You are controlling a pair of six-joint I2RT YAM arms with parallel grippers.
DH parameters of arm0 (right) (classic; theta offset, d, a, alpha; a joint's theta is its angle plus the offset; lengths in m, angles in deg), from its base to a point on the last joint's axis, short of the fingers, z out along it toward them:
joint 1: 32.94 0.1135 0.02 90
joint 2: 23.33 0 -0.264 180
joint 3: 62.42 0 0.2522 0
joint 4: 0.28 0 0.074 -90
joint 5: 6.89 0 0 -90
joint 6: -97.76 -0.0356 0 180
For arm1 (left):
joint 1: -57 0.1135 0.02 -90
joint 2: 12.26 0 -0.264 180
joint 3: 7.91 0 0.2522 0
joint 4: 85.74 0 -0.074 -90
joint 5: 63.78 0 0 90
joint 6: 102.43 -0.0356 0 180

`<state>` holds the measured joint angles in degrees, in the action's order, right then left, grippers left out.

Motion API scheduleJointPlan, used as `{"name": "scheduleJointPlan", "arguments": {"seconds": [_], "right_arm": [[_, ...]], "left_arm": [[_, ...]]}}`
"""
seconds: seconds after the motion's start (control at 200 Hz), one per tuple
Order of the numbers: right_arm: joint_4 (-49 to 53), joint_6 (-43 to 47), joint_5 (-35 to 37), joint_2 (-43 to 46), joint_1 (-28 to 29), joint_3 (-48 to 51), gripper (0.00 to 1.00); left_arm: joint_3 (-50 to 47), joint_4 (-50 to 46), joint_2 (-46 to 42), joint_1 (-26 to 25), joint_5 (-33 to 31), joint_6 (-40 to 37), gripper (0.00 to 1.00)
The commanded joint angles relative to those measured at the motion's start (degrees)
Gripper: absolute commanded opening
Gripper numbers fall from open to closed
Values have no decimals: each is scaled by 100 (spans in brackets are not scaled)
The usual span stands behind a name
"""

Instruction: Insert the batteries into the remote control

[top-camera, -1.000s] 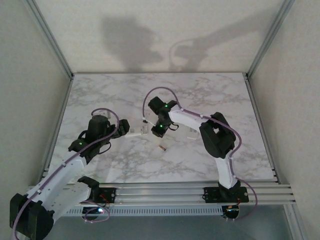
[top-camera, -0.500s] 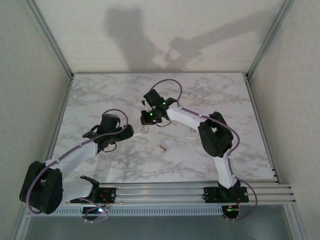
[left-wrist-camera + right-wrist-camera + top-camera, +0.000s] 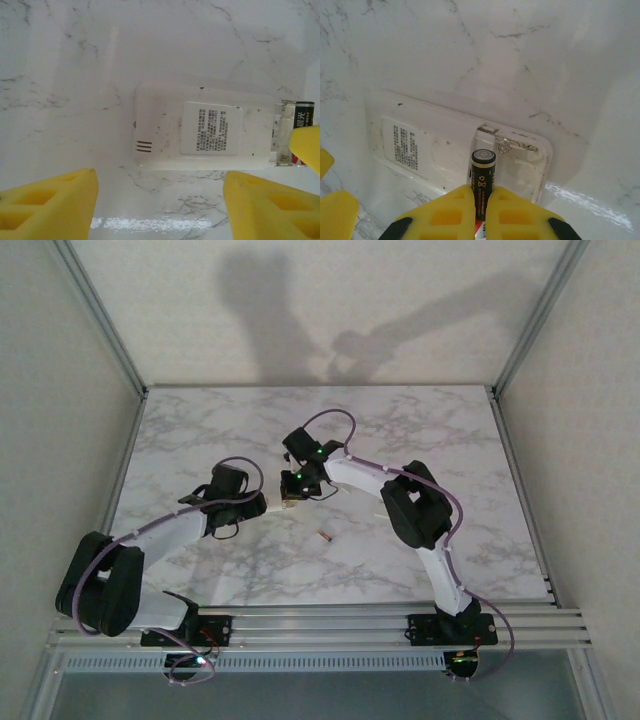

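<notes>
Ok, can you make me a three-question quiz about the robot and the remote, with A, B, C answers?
1. On the flat white plastic remote, the battery bay is: A taped, B lidded, C open.
2. The small coppery-orange battery lies: A on the marble table, B inside the remote, C in a cup.
3. The slim battery in the right gripper is: A white, B black, C green.
Answers: C, its spring shows; A, alone on the marble; B, black with a gold rim.
</notes>
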<state>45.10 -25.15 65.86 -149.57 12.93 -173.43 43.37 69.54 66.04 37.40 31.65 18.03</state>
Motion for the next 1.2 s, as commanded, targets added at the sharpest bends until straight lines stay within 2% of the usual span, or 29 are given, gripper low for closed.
{"name": "scheduleJointPlan", "arguments": {"seconds": [0.0,0.445,0.706,0.841,0.966,1.126,1.191], "right_arm": [[184,-86,-98,-112,67,-186,12],[317,-60,-138,-131,76,-190,23],[347,-49,-139,-158,76,-315,24],[349,-40,-252,-213,113,-489,29],[497,-15,-50,-317,128,-675,33],[771,76,296,-544,164,-906,33],[811,110,305,-594,185,-945,28]], "left_arm": [[116,83,68,75,6,-34,67],[201,55,101,97,11,-40,67],[263,96,271,148,63,-51,67],[401,124,494,185,123,-91,67],[493,147,562,199,177,-101,67],[469,148,559,198,173,-91,67],[438,152,533,193,175,-87,67]]}}
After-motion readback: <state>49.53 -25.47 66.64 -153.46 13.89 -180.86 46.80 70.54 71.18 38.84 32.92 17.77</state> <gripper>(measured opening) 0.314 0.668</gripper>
